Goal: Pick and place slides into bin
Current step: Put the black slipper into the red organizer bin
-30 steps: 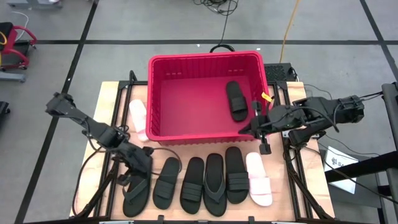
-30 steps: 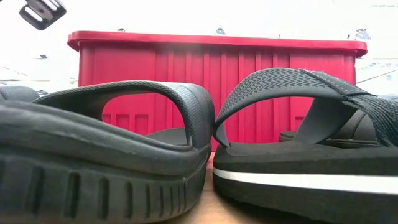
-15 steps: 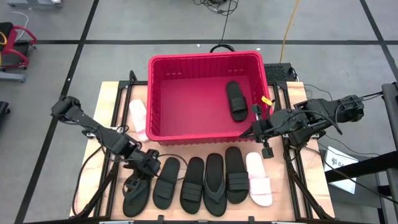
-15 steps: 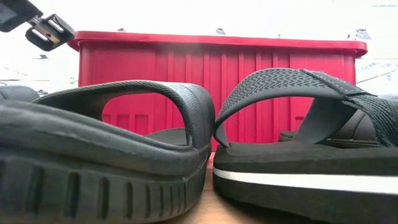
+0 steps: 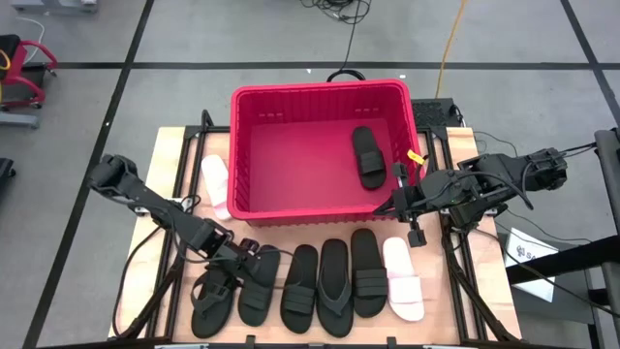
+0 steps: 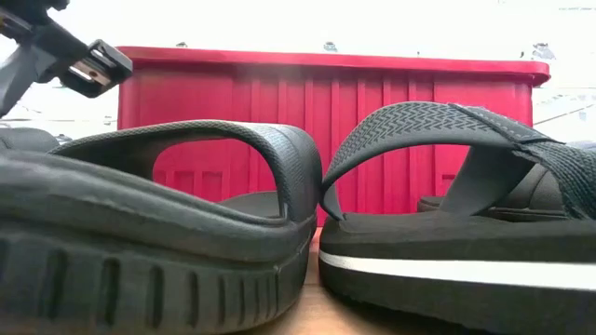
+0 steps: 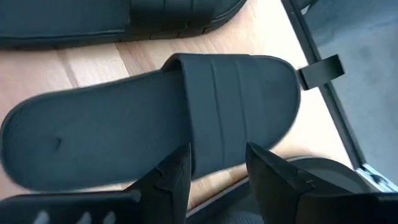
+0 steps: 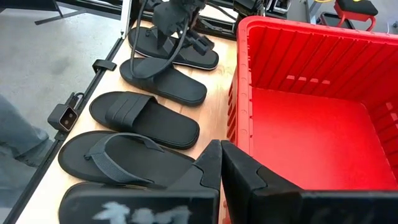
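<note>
Several slides lie in a row along the table's near edge: a black thong [image 5: 211,302], black wide-strap slides [image 5: 260,283] [image 5: 300,287] [image 5: 368,273], another thong [image 5: 334,288] and a pale pink one [image 5: 403,281]. One black slide [image 5: 368,155] lies inside the red bin [image 5: 320,90], and a pale one [image 5: 217,186] lies left of it. My left gripper [image 7: 217,171] [image 5: 242,260] is open, slanting down over the strap [image 7: 236,106] of the second slide from the left; no touch shows. My right gripper [image 8: 221,158] [image 5: 392,201] is shut, holding nothing, raised by the bin's near right corner.
The bin fills the table's far middle, with a black handle [image 5: 346,74] at its far rim. Dark metal rails [image 5: 179,208] run along both table sides. A camera bracket [image 7: 320,70] sits at the near edge beside the slides. Cables trail under the left arm.
My left gripper has come down and moved toward the table's right and near edge, from above the leftmost thong to over the second slide's strap. The slides have not moved.
</note>
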You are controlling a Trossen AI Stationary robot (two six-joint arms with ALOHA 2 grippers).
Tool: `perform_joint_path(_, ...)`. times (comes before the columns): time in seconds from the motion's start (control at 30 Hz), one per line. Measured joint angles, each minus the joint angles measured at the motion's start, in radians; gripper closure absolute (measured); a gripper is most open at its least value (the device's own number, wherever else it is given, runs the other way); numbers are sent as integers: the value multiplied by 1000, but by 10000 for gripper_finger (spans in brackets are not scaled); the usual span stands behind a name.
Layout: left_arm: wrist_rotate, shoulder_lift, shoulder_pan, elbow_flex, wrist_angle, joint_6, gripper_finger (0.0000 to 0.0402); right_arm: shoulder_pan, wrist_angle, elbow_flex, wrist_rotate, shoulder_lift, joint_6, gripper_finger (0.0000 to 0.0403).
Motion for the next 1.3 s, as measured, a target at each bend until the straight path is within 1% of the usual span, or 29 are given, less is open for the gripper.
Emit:
perform_joint_path(0.13, -24, 26, 7, 0, 23, 5, 260, 0, 0, 0, -4, 0, 0, 403)
perform_joint_path(0.27, -19, 50, 23, 0, 19, 0, 259, 0, 0, 0, -51, 0, -1, 403)
perform_joint_path(0.43, 51, 83, 33, 0, 31, -22, 259, 0, 0, 0, -53, 0, -1, 403)
perform_joint_path(0.6, 69, 118, 34, 1, 37, -33, 259, 0, 0, 0, -53, 0, -18, 403)
perform_joint_path(0.8, 183, 131, 29, 1, 53, -57, 259, 0, -5, 0, -53, 0, -19, 403)
perform_joint_path(1.0, 182, 136, 8, 1, 69, -59, 259, 0, -8, 0, -53, 0, -19, 403)
perform_joint_path(1.13, 187, 165, -12, 1, 93, -132, 259, 0, -9, 0, -53, 0, -19, 403)
perform_joint_path(1.2, 205, 187, -17, 1, 125, -175, 259, 0, -9, -1, -53, 0, -20, 403)
perform_joint_path(1.3, 220, 197, -24, -1, 148, -202, 259, 0, -9, -1, -53, 0, -24, 403)
